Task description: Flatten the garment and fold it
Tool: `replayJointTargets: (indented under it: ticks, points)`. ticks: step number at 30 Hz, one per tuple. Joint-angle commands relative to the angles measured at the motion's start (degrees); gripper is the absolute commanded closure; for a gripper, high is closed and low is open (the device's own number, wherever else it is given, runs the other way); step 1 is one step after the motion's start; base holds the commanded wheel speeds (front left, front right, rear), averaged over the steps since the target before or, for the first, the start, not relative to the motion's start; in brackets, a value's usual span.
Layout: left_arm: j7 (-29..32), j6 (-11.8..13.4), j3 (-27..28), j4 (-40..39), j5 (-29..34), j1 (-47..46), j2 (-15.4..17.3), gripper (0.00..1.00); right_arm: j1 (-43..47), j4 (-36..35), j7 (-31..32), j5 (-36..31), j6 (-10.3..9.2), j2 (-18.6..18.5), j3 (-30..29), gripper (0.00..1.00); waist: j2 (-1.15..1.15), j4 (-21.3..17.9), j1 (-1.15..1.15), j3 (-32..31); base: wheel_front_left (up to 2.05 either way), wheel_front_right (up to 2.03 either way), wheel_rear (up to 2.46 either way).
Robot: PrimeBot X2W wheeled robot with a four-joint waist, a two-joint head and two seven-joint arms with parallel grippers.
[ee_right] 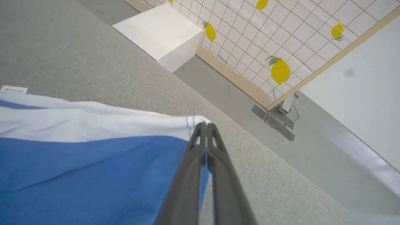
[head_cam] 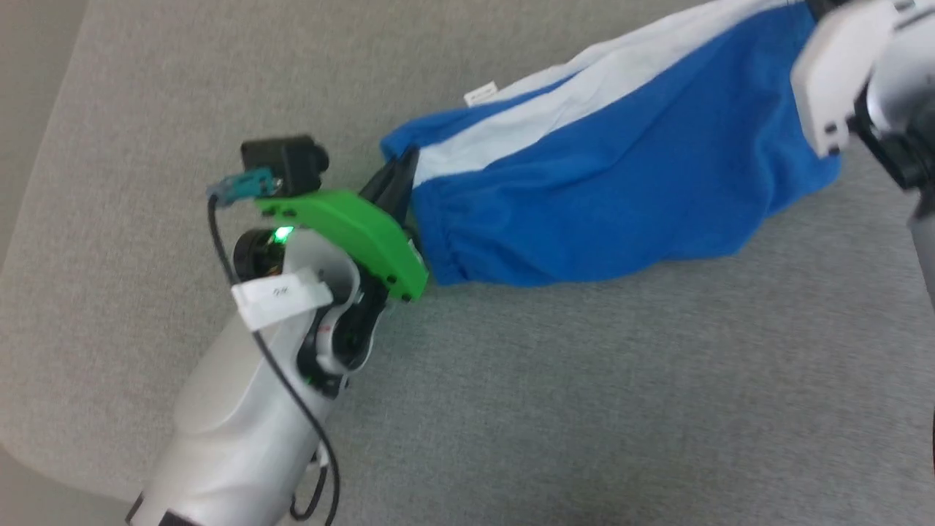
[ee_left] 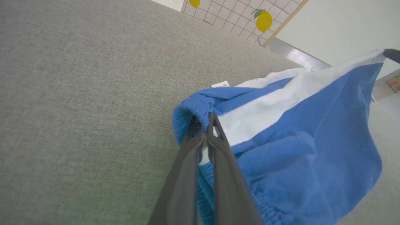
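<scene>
your left gripper (head_cam: 400, 179) and right gripper (ee_right: 203, 126), each clamped on an end of the blue shorts (head_cam: 621, 197), hold them stretched over the grey surface (head_cam: 584, 409); flattening seems underway, no fold yet.

loc: lab/test rm | evid: lemon-print partition (ee_right: 300, 34), white box (ee_right: 159, 31), grey worktop (head_cam: 584, 409)

A grey woven tabletop (head_cam: 584, 402); beyond its far edge a white box (ee_right: 162, 34) stands beside a lemon-printed grid panel (ee_right: 300, 28) with tan trim (ee_right: 237, 84).
</scene>
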Motion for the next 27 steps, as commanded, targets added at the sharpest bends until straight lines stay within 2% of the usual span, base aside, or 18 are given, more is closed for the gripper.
replayJointTargets:
  ticks: [1,8,13,14,15,16,17,18,22,23,27]
  points:
    - [-0.64,-0.52,-0.03,0.99,0.5,-1.81,-0.58,1.0,-2.24,1.93,-0.45,-0.58,-0.1,-0.3,1.11,1.0,0.0,2.69,0.0,3.96,0.0,0.0,0.0]
    - [-2.73,-1.58,-0.64,5.92,1.05,-5.75,-3.36,1.0,-11.08,13.04,0.85,-0.2,-0.1,-1.28,6.32,1.0,0.0,4.48,0.0,7.27,0.0,0.0,0.0]
    - [-3.45,-2.27,-1.19,7.95,1.09,-6.31,-4.18,1.0,-14.09,18.18,2.87,1.93,-0.1,-1.5,8.18,1.0,0.0,4.99,0.0,7.86,0.0,0.0,0.0]
    - [-3.27,-2.51,-1.41,8.24,0.91,-6.18,-4.32,0.75,-14.44,19.25,3.5,2.75,-0.1,-1.61,8.45,1.0,0.0,5.06,0.0,7.82,0.0,0.0,0.0]
    - [-3.29,-2.65,-1.49,8.34,0.79,-6.06,-4.41,0.31,-14.65,20.15,4.11,3.44,-0.1,-1.67,8.4,1.0,0.0,5.09,0.0,7.72,0.0,0.0,0.0]
    - [-3.36,-2.76,-1.55,8.41,0.69,-5.86,-4.45,0.0,-14.76,21.18,4.88,4.1,-0.1,-1.7,8.29,1.0,0.0,5.09,0.0,7.47,0.0,0.0,0.0]
    - [-3.46,-2.93,-1.68,8.32,0.68,-5.61,-4.39,0.0,-14.69,21.69,5.1,4.72,-0.1,-1.6,8.34,0.45,0.0,5.04,0.0,7.08,0.0,0.0,0.0]
    - [-3.69,-3.08,-1.79,8.12,0.81,-5.37,-4.22,0.0,-14.57,22.03,4.97,5.22,-0.1,-1.57,8.09,0.0,0.0,4.98,0.0,6.7,0.0,0.0,0.0]
    - [-5.93,-3.83,-1.62,5.99,1.12,-3.08,-3.08,0.0,-12.78,22.16,1.24,7.49,-0.1,-1.61,6.38,0.0,0.0,4.63,0.0,3.85,0.0,0.0,0.0]
    - [-7.57,-4.42,-1.7,4.02,1.69,-0.98,-1.84,0.0,-10.68,21.43,-2.03,8.64,-0.1,-1.86,5.26,0.0,0.0,4.29,0.0,1.62,0.0,0.0,0.0]
    - [-9.37,-3.78,-2.02,1.2,2.82,4.04,0.61,0.0,-4.6,18.69,-8.57,11.12,-0.1,-1.73,1.64,0.0,0.0,3.56,0.0,-3.1,0.0,0.0,0.0]
